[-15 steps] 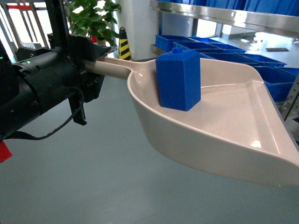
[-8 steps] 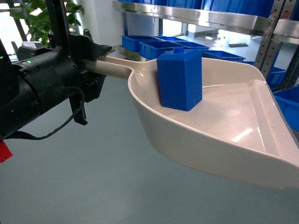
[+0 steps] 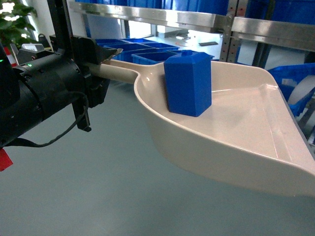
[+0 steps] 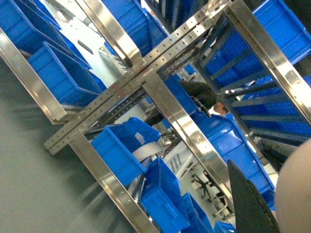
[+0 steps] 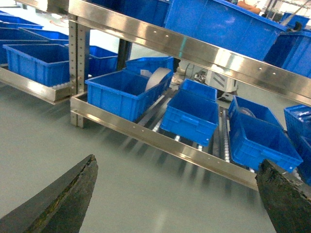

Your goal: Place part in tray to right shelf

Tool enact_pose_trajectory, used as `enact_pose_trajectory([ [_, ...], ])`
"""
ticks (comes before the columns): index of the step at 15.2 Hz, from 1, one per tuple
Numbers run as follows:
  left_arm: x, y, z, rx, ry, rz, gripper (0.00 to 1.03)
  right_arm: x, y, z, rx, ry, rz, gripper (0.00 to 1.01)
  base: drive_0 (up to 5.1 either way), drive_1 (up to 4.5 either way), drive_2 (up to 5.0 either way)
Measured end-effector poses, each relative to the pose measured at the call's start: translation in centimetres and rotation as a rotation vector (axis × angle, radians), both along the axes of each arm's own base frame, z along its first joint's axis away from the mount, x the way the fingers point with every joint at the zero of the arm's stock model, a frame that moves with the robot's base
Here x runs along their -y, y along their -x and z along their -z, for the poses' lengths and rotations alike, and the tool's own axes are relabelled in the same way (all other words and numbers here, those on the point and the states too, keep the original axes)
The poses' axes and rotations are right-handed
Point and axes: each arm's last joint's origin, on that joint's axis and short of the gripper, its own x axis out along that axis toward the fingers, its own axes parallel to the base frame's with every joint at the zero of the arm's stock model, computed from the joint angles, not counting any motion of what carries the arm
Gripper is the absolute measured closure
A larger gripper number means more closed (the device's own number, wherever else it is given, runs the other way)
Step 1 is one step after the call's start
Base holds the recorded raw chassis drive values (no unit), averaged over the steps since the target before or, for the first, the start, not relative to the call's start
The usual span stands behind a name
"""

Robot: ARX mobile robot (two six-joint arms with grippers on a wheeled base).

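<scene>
Shelf (image 3: pixel 197 19) rails slid leftward; part (image 3: pixel 188 83) unmoved in tray (image 3: pixel 236 147)

The black left arm reaches in from the left edge of the head view, its pincer (image 3: pixel 101 61) clamped shut on something. The right pincer (image 5: pixel 175 199) hangs with dark fingertips (image 5: pixel 63 196) spread wide.

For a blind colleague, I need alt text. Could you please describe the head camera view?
A beige tray is held by its long handle in the left gripper, carrying an upright blue part near its back wall. Behind it, a steel shelf holds blue crates above a grey floor.
</scene>
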Motion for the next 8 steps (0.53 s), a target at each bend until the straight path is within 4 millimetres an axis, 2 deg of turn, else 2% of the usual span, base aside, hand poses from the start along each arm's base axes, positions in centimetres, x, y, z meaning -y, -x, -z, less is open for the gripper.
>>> enact_pose_trajectory([
  [8, 0.0, 0.0, 0.0, 0.0, 0.0, 0.001, 0.91, 0.0, 0.0, -0.02, 0.001, 0.0, 0.0, 0.03, -1.6, -1.55, -1.6],
])
